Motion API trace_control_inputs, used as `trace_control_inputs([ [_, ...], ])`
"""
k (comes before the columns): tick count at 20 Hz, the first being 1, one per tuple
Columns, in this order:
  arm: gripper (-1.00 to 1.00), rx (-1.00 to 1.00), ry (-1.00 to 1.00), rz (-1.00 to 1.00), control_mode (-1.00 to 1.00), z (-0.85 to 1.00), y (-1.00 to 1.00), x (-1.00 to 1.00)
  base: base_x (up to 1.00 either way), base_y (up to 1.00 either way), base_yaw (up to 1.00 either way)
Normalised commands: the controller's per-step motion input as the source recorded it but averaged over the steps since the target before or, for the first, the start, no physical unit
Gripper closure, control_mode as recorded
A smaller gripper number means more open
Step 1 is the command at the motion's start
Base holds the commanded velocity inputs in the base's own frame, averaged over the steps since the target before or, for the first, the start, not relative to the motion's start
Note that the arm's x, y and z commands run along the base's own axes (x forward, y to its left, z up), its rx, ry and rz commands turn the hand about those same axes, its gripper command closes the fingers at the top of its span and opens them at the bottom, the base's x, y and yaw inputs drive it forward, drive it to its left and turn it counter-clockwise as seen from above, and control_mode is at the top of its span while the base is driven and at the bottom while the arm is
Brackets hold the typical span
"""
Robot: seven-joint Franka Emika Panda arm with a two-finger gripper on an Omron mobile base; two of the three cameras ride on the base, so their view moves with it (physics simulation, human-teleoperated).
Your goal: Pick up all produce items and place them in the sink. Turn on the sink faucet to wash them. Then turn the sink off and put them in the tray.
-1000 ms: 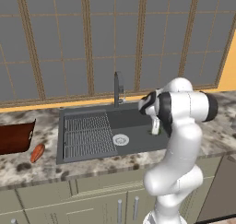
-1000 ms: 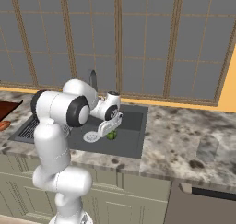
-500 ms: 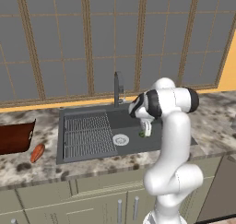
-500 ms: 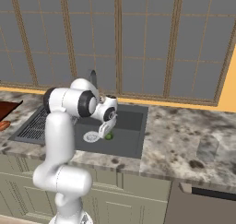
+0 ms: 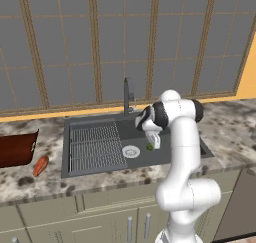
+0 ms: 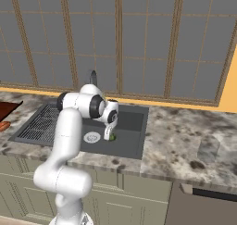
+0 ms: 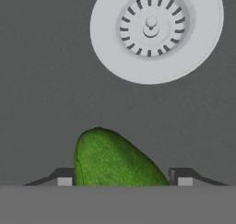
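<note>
The green produce item [image 7: 115, 158] sits between my gripper's [image 7: 124, 181] two finger tips, which press against its sides, so the gripper is shut on it. The hand hangs low inside the sink [image 5: 185, 146], just right of the round white drain [image 5: 130, 151], with the green piece [image 5: 149, 147] showing under the fingers [image 6: 112, 137]. Whether it touches the basin floor I cannot tell. The orange-red carrot-like piece [image 5: 41, 165] lies on the counter left of the sink, beside the reddish-brown tray [image 5: 15, 149]. The slim faucet [image 5: 127, 96] stands behind the basin.
A ridged wire rack [image 5: 95, 144] covers the sink's left half. Speckled stone counter [image 6: 185, 136] stretches to the right of the basin. Windows run along the back wall. The drain [image 7: 154, 29] lies close ahead of the hand.
The arm has swung left and moved the hand with the green piece a little closer to the drain inside the basin.
</note>
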Motion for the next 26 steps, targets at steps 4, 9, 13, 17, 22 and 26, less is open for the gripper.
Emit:
trace_control_inputs([
  [4,-1.0,0.04,0.0,0.16,-1.0,-0.26,0.0,0.14,0.0,0.0,0.0],
  [9,-1.0,0.06,-0.03,0.07,-1.0,0.09,0.0,-0.09,0.0,0.0,0.0],
  [13,-1.0,0.03,-0.13,0.04,-1.0,0.42,0.0,-0.3,0.0,0.0,0.0],
  [17,-1.0,0.02,-0.17,0.02,-1.0,0.47,0.0,-0.56,0.0,0.0,0.0],
  [22,-1.0,0.0,-0.29,0.0,-1.0,0.69,0.0,-1.0,0.0,0.0,0.0],
  [26,-1.0,0.0,-0.3,0.0,-1.0,0.97,0.0,-1.0,0.0,0.0,0.0],
])
